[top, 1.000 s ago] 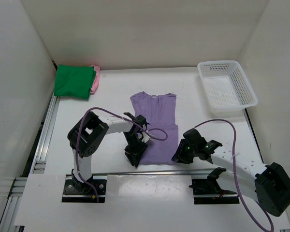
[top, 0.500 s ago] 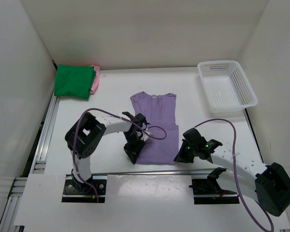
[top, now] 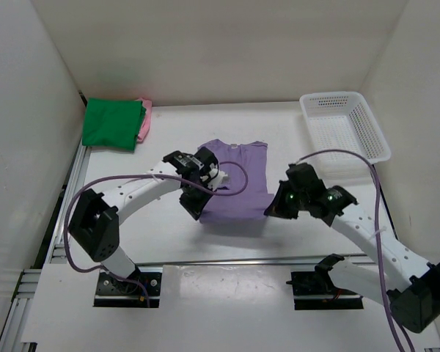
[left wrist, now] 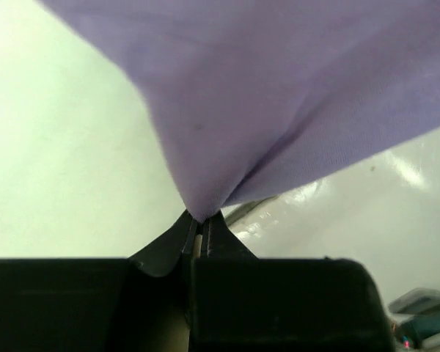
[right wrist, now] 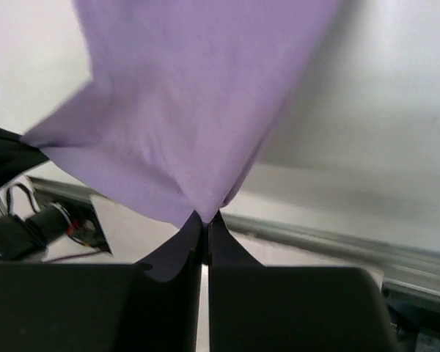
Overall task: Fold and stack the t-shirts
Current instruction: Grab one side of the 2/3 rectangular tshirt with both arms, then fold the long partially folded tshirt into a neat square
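Observation:
The light purple t-shirt (top: 235,180) lies mid-table with its collar toward the back and its bottom hem lifted off the table. My left gripper (top: 193,207) is shut on the hem's left corner (left wrist: 205,198). My right gripper (top: 273,209) is shut on the hem's right corner (right wrist: 205,205). Both hold the hem raised above the shirt's lower part. The bright green t-shirt (top: 112,123) lies folded at the back left on top of the pink t-shirt (top: 144,121), of which only an edge shows. The tan shirt is out of view.
A white mesh basket (top: 345,136) stands at the back right. White walls close in the table on the left, back and right. A metal rail (top: 227,260) runs along the near edge by the arm bases.
Both grippers have lifted the purple shirt's bottom corners and carried them toward the back, away from the near edge. The shirt's lower half has risen off the table.

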